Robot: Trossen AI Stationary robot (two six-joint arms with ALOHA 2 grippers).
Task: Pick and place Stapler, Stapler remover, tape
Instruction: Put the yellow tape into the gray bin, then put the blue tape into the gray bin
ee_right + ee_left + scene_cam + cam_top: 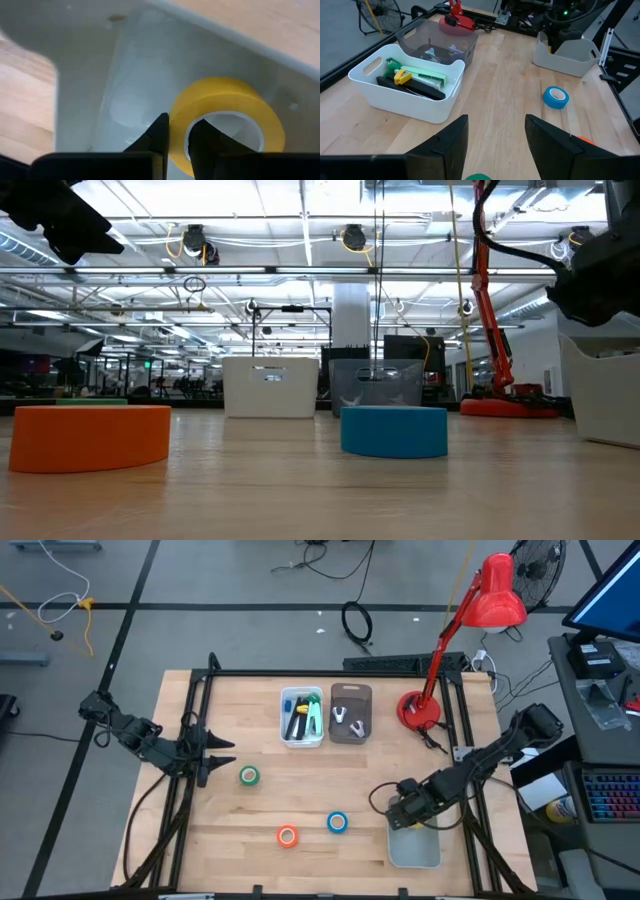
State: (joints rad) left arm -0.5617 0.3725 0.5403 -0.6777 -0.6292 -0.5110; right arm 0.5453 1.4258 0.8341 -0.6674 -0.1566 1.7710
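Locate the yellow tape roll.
The yellow tape roll is pinched in the right gripper, inside the pale bin at the table's front right.

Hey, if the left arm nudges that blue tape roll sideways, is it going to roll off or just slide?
The blue tape lies flat on the wooden table, so it would probably slide, not roll. It is a small ring with a hollow core, so likely light. Set on edge, it could roll.

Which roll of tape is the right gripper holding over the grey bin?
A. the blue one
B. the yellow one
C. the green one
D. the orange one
B: the right wrist view shows the right gripper pinching the wall of the yellow roll over the grey bin, while the green, blue and orange rolls lie on the table.
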